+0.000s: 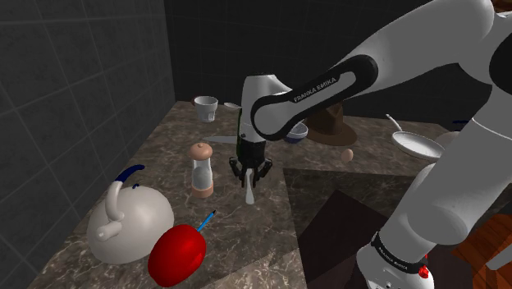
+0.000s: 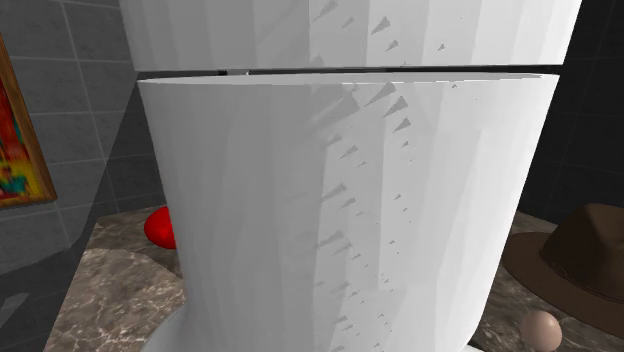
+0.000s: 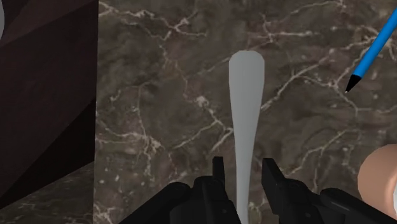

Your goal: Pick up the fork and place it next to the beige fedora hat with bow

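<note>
The fork's pale grey handle (image 3: 245, 114) lies on the dark marble counter (image 3: 172, 95) and runs out from between my black fingers. My gripper (image 3: 242, 170) straddles it, open, with a narrow gap on each side. In the shoulder view the gripper (image 1: 249, 174) hangs low over the counter's middle and the fork's handle (image 1: 249, 195) pokes out below it. The fedora is dark brown; it sits at the back (image 1: 332, 127) behind my forearm, and at the second exterior view's right (image 2: 585, 255).
A shaker (image 1: 201, 170), a white kettle (image 1: 127, 220), a red apple (image 1: 176, 254) and a blue pen (image 1: 207, 220) stand left of the gripper. A cup (image 1: 206, 107), a white pan (image 1: 417, 145) and a small ball (image 1: 347, 154) lie farther back. A dark panel (image 3: 44, 95) borders the counter.
</note>
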